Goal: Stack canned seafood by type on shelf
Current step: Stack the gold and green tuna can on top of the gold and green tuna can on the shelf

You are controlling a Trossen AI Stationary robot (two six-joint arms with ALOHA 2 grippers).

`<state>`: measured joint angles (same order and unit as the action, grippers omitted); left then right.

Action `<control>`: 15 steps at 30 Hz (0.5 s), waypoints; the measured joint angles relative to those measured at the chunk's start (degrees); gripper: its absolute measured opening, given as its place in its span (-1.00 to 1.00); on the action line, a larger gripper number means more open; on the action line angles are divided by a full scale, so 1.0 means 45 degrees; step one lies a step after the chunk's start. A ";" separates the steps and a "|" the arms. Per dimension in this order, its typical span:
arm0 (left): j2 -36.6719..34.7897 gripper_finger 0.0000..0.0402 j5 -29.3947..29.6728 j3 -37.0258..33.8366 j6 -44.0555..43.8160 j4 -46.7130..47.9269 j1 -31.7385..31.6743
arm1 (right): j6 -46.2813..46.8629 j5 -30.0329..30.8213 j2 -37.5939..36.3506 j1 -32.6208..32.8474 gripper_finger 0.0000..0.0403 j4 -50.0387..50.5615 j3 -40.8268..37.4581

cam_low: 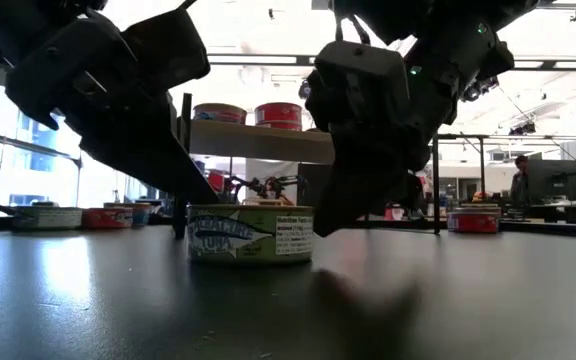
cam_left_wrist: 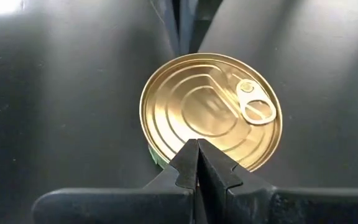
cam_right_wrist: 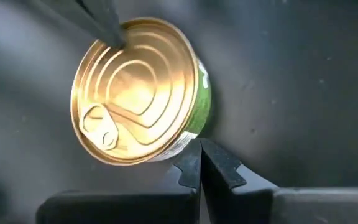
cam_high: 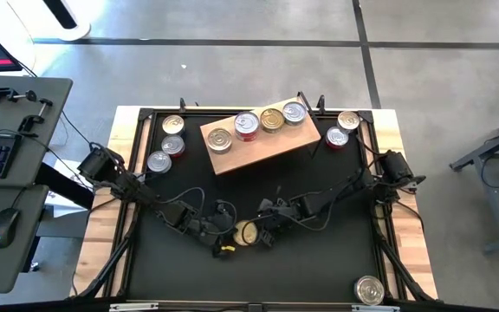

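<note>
I see 4 tins (cam_high: 257,125) in a row atop shelf (cam_high: 262,140); gold-lid, green-label tuna tin (cam_high: 246,232) upright mid-table, others prob. scattered beside shelf.

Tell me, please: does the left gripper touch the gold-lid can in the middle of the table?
Cannot tell. In the left wrist view the shut left gripper overlaps the rim of the gold-lid can, but no view plainly shows either contact or a gap.
</note>
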<state>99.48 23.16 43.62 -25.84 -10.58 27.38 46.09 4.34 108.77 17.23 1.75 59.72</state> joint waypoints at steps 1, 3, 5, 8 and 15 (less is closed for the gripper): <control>0.0000 -1.00 0.0006 0.0000 0.0004 0.0006 -0.0026 | 0.0034 0.0001 0.0000 0.0000 -1.00 -0.0063 0.0000; 0.0000 -1.00 -0.0001 0.0000 -0.0006 0.0093 -0.0045 | 0.0087 -0.0088 0.0000 0.0000 -1.00 -0.0289 0.0000; 0.0104 -1.00 0.0036 0.0009 -0.0006 0.0174 -0.0047 | 0.0113 -0.0239 0.0000 0.0000 -1.00 -0.0465 0.0041; 0.0335 -1.00 0.0157 0.0034 -0.0008 0.0182 -0.0039 | 0.0374 -0.0327 0.0019 0.0014 -1.00 -0.0449 0.0253; 0.0497 -1.00 0.0524 0.0029 -0.0220 0.0073 -0.0044 | 0.0435 -0.0787 0.0039 0.0070 -1.00 -0.0495 0.1006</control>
<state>101.72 25.52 43.75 -26.83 -10.25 27.18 48.05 0.80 108.95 17.55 -0.48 64.25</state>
